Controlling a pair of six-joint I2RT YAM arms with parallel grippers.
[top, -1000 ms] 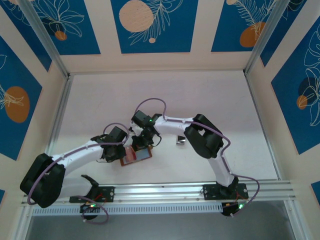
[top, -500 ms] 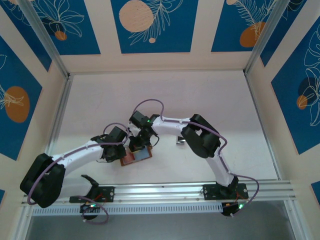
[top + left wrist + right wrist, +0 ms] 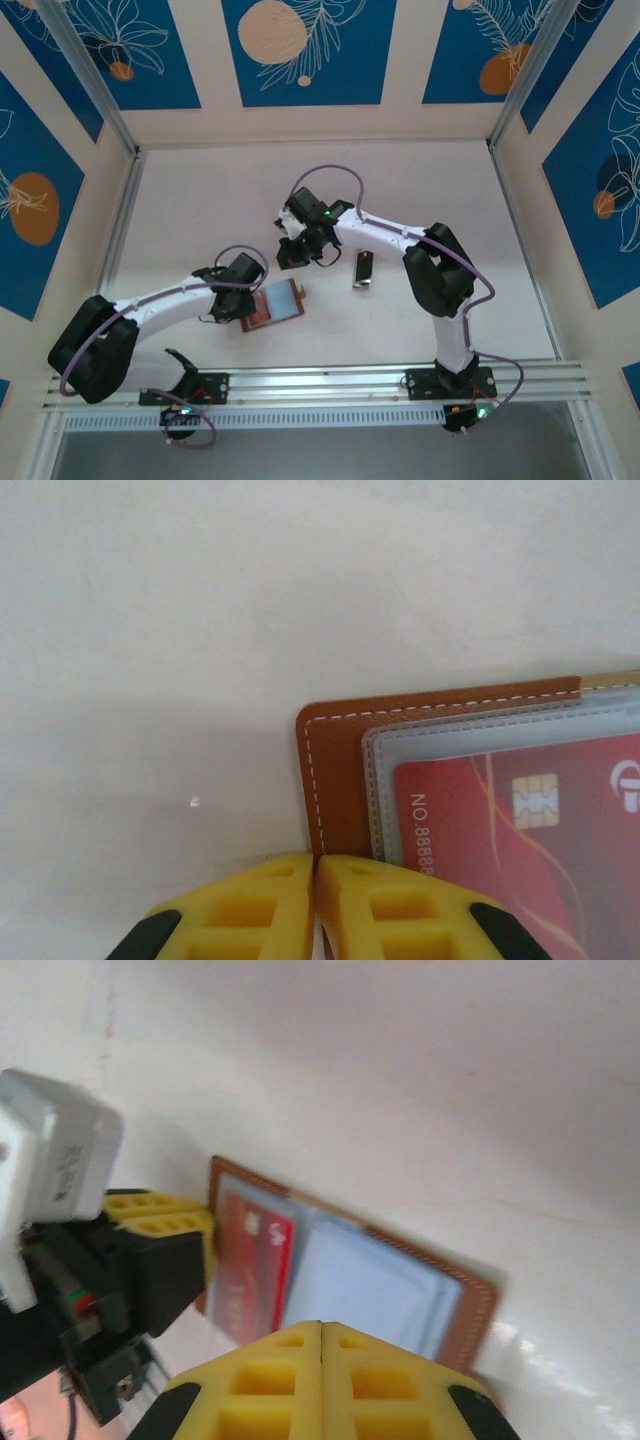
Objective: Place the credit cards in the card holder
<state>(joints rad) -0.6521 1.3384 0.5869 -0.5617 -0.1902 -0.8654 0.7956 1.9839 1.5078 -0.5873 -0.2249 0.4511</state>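
- The right arm has lifted up and back, away from the card holder (image 3: 285, 300). A moment ago its claw sat right on top of it.
- The right gripper (image 3: 292, 252) now hangs over the bare white table (image 3: 420, 190), a little behind the holder. Its yellow fingers (image 3: 270, 1360) are pressed together with nothing between them.
- The left arm stays stretched out low. The left gripper (image 3: 315, 860) is at the holder's left edge, its fingers nipped tight on the brown leather.
- The holder lies open and flat near the front, between the two arms. It is brown with pale stitches and see-through pockets.
- A shiny red card (image 3: 520, 830) with a gold chip sits in the pocket by the left claw.
- A thin silvery piece (image 3: 364, 270) lies off to the right, apart.
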